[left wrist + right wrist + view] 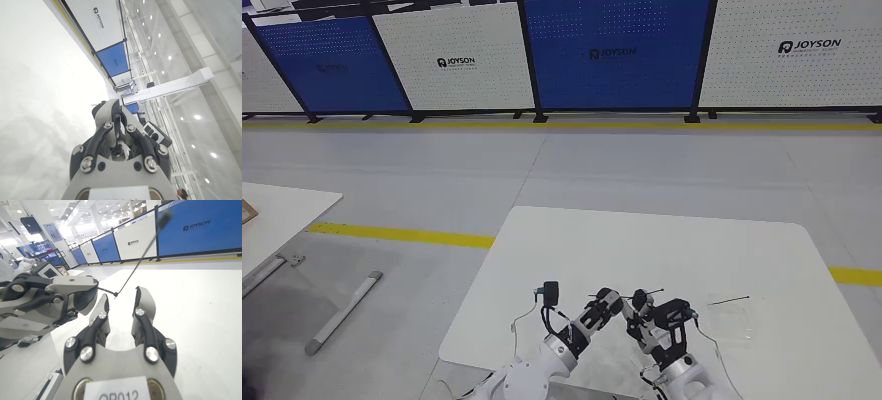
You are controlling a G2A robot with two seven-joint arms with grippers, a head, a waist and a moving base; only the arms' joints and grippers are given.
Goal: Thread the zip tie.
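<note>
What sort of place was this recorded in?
Probably a fenced test area in a large factory hall: blue and white pegboard partitions stand along the grey floor, a yellow line is marked on it, and ceiling lights sit high overhead.

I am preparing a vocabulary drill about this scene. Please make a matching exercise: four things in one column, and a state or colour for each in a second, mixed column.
Things:
1. left end effector
2. right end effector
3. zip tie
4. table

States:
A. open, empty
B. shut on the zip tie
C. thin, black
D. white, flat

Pairs: 1-B; 2-A; 3-C; 4-D
</note>
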